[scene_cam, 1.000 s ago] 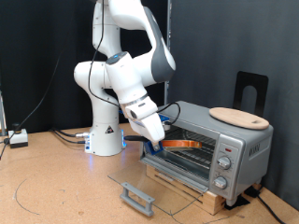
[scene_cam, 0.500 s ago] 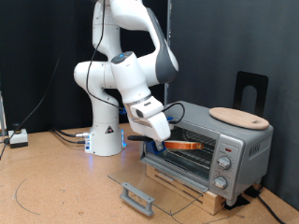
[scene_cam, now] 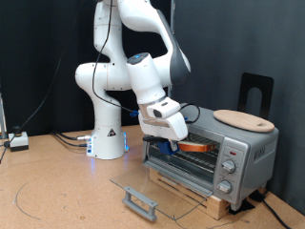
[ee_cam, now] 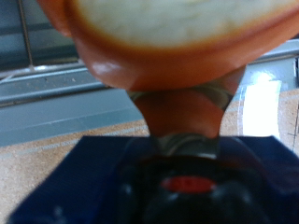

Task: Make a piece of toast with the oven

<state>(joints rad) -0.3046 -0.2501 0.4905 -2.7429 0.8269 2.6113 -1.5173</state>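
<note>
My gripper (scene_cam: 174, 135) stands at the open front of the silver-grey oven (scene_cam: 233, 151), shut on the handle of an orange pan (scene_cam: 196, 146). The pan reaches into the oven's cavity above the wire rack. In the wrist view the pan (ee_cam: 140, 61) fills the upper part of the frame, with the pale piece of toast (ee_cam: 168, 14) lying on it. Its handle (ee_cam: 182, 107) runs back into my gripper (ee_cam: 185, 149). The oven's rack and interior (ee_cam: 37, 56) show behind the pan. The oven's glass door (scene_cam: 157, 189) lies folded down and open.
A round wooden board (scene_cam: 243, 119) lies on top of the oven. The oven's knobs (scene_cam: 227, 170) are at its right side in the exterior view. A black stand (scene_cam: 255, 91) rises behind it. The robot's base (scene_cam: 108, 138) and cables are at the exterior view's left.
My gripper has moved towards the exterior view's right, carrying the orange pan with the toast further into the oven's opening. The oven door stays open.
</note>
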